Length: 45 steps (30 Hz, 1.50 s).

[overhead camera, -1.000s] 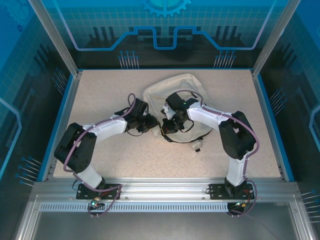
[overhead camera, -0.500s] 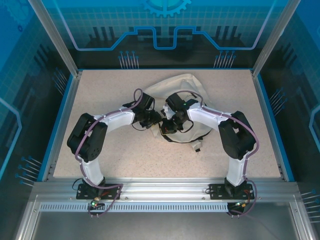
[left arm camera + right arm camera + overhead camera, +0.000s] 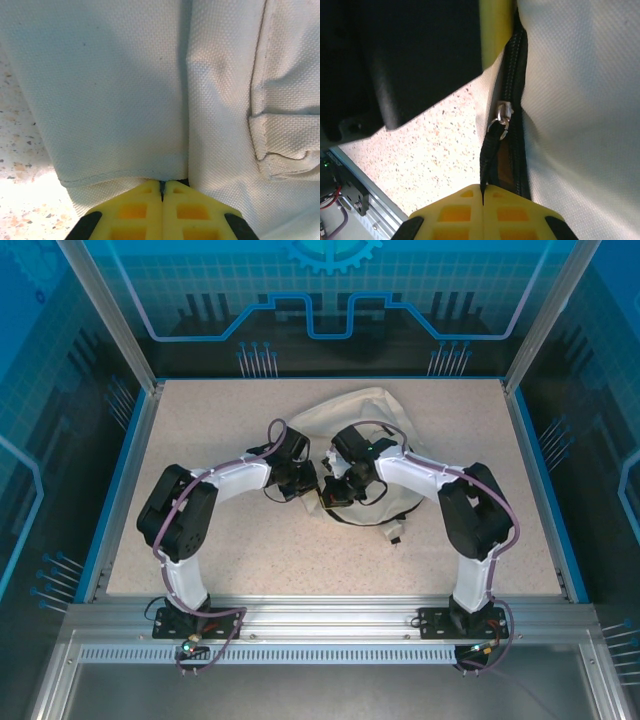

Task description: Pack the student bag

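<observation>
We see the student bag [image 3: 365,406], a soft cream-white fabric backpack, lying slumped on the speckled beige table [image 3: 200,430], a little beyond the middle, with both arms reaching in to its near left edge. A dark edge curves along its near side, and a small white tag [image 3: 397,536] sticks out there; it is too small to read. The left wrist view shows the cloth [image 3: 125,90] as a plain coarse weave with stitched hems and a sewn fabric loop [image 3: 282,145] at the right. The left hand [image 3: 162,183] is clenched, its yellow fingers pressed together at a folded hem; we cannot tell whether cloth is pinched between them. In the right wrist view a black zipper [image 3: 516,65] runs down the bag's edge to a small metal slider [image 3: 503,112]. A narrow dark strip [image 3: 488,152] hangs from the slider, and the right hand [image 3: 483,188] is clenched on its lower end.
</observation>
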Motion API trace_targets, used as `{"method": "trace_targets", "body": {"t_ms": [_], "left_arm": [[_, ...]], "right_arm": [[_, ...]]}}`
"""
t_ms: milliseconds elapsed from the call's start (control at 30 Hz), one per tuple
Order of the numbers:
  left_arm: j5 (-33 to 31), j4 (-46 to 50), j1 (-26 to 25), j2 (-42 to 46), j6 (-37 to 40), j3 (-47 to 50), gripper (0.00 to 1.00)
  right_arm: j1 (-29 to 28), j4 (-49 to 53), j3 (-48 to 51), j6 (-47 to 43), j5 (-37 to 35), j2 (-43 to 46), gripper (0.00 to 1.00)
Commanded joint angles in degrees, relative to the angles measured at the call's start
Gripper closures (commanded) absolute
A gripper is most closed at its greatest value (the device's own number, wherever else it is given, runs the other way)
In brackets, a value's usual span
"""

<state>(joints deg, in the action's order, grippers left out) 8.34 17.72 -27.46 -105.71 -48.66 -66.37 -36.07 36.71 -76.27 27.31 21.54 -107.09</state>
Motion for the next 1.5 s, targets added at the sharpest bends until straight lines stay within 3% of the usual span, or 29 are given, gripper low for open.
{"method": "trace_targets", "body": {"t_ms": [0, 233, 733, 1100, 1167, 1333, 1467], "left_arm": [[-2.2, 0.6, 1.1, 0.9, 1.2, -0.9, 1.00], [-3.7, -0.6, 2.0, 0.9, 1.8, -0.8, 1.00], [-5.8, -1.0, 5.4, 0.1, 3.9, -2.3, 1.00], [-6.1, -2.1, 8.2, -1.3, 5.0, -3.6, 1.00], [-6.1, -2.0, 8.5, -1.5, 5.4, -4.2, 1.00], [-6.0, -2.0, 9.3, -1.8, 6.8, -5.8, 1.00], [-6.2, -2.0, 10.8, -0.8, 7.9, -6.2, 1.00]], "right_arm": [[-1.5, 5.4, 1.5, -1.7, 0.9, 3.9, 1.00], [-4.0, 10.8, 4.3, -0.9, -1.3, 8.7, 1.00], [-3.8, 24.6, 8.6, 5.2, -21.4, 19.9, 1.00], [-0.8, 25.8, 10.1, 8.3, -28.4, 23.7, 1.00], [-1.0, 24.2, 9.7, 7.1, -26.5, 23.6, 1.00], [-3.2, 12.7, 7.9, 1.3, -10.2, 22.2, 1.00], [-5.0, 4.7, 4.0, 0.9, -1.9, 18.3, 1.00]]}}
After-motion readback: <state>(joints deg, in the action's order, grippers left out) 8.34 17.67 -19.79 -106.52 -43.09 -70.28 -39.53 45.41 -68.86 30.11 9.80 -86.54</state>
